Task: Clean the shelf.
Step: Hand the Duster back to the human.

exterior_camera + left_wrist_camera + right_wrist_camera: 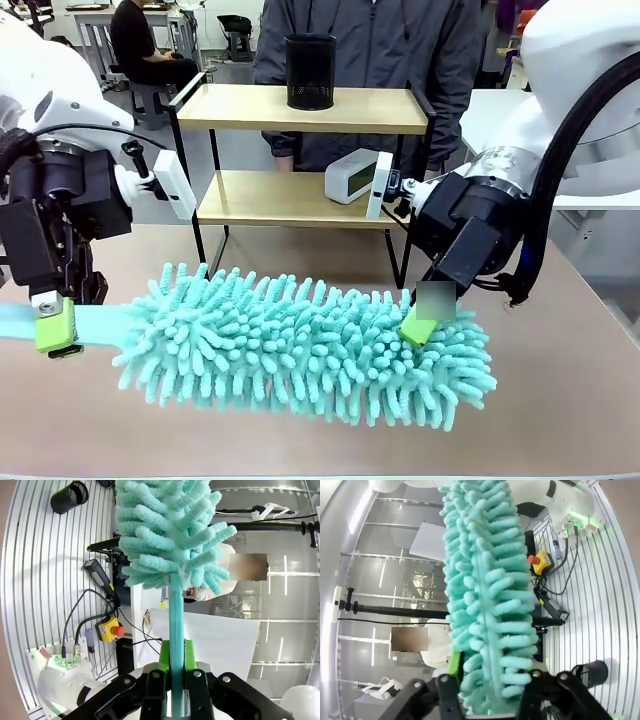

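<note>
Left gripper (55,325) pinches the duster (310,345) handle; right gripper (418,328) clamps its fluffy tip — held level, likely a handover. Shelf (300,108) waits behind.

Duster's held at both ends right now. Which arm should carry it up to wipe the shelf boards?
Left, probably. The left hand is clamped on the duster's flat handle, so it can steer the fluffy head. The right hand only pinches the soft head end, nearer the shelf, and would block wiping.

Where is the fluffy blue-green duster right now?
In the front view the duster lies stretched across the near table, in front of the shelf. The left gripper pinches its flat handle, and the right gripper grips its fluffy far end.
</note>
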Available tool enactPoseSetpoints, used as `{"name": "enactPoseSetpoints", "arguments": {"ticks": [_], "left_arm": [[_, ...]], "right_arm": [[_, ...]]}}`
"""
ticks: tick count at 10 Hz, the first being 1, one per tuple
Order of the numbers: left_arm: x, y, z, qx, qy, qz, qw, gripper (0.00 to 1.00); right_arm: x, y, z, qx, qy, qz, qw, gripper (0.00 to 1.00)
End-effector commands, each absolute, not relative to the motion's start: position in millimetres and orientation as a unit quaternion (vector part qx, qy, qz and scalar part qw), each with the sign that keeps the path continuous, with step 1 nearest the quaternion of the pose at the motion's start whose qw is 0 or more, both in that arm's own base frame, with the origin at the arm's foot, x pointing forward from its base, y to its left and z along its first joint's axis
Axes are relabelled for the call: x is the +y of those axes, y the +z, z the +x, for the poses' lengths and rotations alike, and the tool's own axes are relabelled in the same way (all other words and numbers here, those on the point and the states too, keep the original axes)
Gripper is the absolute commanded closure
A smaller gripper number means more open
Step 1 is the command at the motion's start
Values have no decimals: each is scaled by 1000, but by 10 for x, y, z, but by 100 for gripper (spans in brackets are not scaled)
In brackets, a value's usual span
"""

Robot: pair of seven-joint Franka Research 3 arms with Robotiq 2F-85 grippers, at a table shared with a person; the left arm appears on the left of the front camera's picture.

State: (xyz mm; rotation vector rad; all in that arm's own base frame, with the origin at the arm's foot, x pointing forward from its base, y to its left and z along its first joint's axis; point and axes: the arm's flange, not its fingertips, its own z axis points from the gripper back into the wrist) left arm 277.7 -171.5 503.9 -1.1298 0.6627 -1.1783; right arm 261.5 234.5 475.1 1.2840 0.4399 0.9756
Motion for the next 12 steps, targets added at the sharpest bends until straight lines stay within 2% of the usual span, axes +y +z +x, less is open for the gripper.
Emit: {"name": "enactPoseSetpoints", "arguments": {"ticks": [1, 9, 10, 11, 12], "left_arm": [[-1673, 5111, 2779, 283, -518, -501, 632, 88], [-1677, 5085, 2832, 271, -511, -504, 642, 88], [-1655, 5103, 2842, 265, -509, -506, 644, 78], [-1637, 5113, 2844, 269, -512, -499, 646, 31], [-1616, 5128, 2853, 259, -508, -506, 647, 21]], "right_arm": [[2407, 4822, 2647, 217, 429, 567, 669, 100], [2380, 4797, 2616, 227, 431, 568, 664, 100], [2384, 4797, 2615, 230, 431, 568, 662, 100], [2390, 4791, 2618, 231, 432, 569, 661, 100], [2396, 4781, 2629, 232, 429, 570, 661, 100]]}}
